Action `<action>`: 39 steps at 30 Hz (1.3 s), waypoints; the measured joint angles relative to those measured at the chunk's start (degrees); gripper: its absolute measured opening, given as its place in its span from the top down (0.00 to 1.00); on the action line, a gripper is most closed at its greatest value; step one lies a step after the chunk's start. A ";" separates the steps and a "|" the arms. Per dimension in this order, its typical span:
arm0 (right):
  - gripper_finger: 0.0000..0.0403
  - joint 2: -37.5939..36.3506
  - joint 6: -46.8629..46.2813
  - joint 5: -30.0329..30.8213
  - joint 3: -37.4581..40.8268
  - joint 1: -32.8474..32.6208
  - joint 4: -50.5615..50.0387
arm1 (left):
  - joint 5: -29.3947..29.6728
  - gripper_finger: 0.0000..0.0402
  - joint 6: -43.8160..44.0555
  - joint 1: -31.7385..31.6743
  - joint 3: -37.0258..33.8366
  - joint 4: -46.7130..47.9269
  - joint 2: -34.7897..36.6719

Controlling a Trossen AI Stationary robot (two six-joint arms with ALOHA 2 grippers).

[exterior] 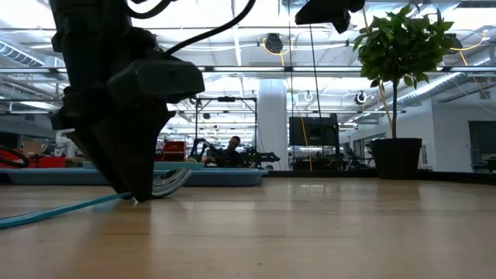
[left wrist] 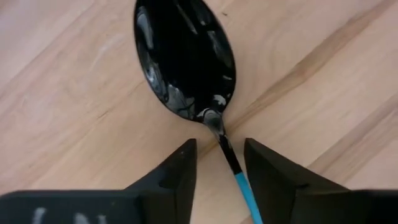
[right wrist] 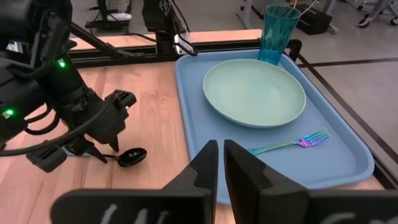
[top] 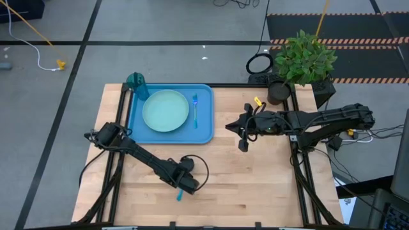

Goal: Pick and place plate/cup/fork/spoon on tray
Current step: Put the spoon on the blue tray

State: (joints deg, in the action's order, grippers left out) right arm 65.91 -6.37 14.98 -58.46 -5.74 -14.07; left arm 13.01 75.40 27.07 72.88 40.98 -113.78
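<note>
The spoon (left wrist: 183,62), with a dark shiny bowl and a light blue handle (left wrist: 245,193), lies flat on the wooden table near its front edge. My left gripper (left wrist: 221,155) is open and points down. Its fingers stand on either side of the spoon's neck, with gaps showing, and its tips are down at the table (exterior: 136,198). The blue tray (top: 203,131) holds the mint plate (top: 166,110) and the fork (top: 195,110). The teal cup (top: 136,83) stands at the tray's far left corner. My right gripper (right wrist: 221,155) is shut and empty, above the table to the right of the tray.
A potted plant (top: 305,57) in a dark pot (top: 279,91) stands at the table's far right corner. A small yellow object (top: 257,101) is on my right arm. Bare wood shows between the tray's near edge and the spoon, and at the near right.
</note>
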 joint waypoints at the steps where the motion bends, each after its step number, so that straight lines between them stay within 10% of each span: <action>1: 0.96 0.00 0.00 0.00 0.00 0.00 0.32 | -0.14 0.70 -0.64 0.00 0.00 -0.16 0.00; 8: 0.96 0.02 0.22 -0.02 0.00 0.00 1.43 | -0.76 0.96 -4.48 -0.11 0.08 -1.13 -0.11; 14: 0.96 0.02 0.27 -0.02 -0.02 0.00 1.74 | -0.81 0.95 -13.71 0.06 3.15 -1.22 2.90; 24: 0.96 0.50 2.82 -0.07 1.82 0.00 6.47 | 23.06 0.97 -27.57 3.60 4.46 -0.84 18.92; 32: 0.95 0.63 6.19 -0.16 11.33 0.05 32.00 | 48.23 0.97 -33.79 3.27 4.46 -1.83 25.09; 39: 0.87 4.88 5.85 -0.04 11.98 0.68 36.79 | 53.84 0.97 -34.59 -1.52 4.05 -5.97 25.03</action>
State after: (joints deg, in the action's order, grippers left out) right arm 70.79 -0.53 14.94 -46.48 -5.06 22.72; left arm 66.84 40.81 25.55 76.93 35.01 -88.75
